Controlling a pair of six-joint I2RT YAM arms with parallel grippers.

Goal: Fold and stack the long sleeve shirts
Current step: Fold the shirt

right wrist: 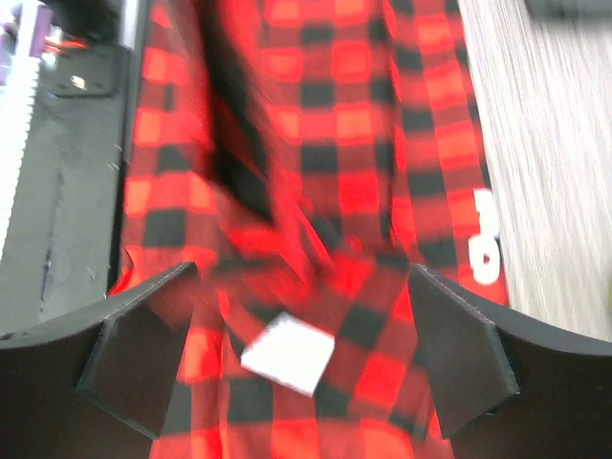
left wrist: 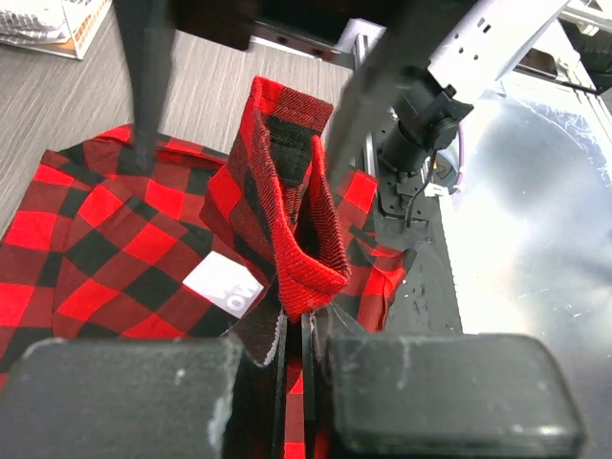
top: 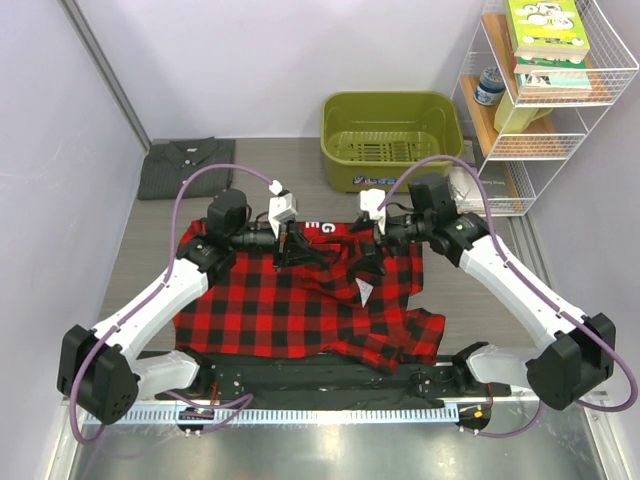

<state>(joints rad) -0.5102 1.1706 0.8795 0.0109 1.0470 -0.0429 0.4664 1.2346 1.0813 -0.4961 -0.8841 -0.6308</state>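
Red-and-black checked flannel, soft and limp, covers the near middle of the desk [top: 470,290]: the plaid shirt [top: 300,305] lies there partly flattened, its right side rumpled and one crumpled end reaching toward the near edge. The left gripper [top: 296,250] is pinched tight on a raised ridge of this cloth near the collar. The left wrist view shows the fabric standing up in a doubled loop with a darker lining inside, probably held to anchor or lift that edge for a fold. The right gripper [right wrist: 301,325] hangs high above the shirt with its jaws spread wide and nothing between them, over a small white label [top: 366,292], so it appears placed to take a second hold. The grey shirt [top: 185,167] sits well apart in the far left corner of the desk, already a flat, neat rectangle with its collar showing, which suggests the plaid one is meant to join it. A green plastic tub [top: 392,140] with a slotted floor stands at the far edge, beside a white wire rack [top: 545,100].
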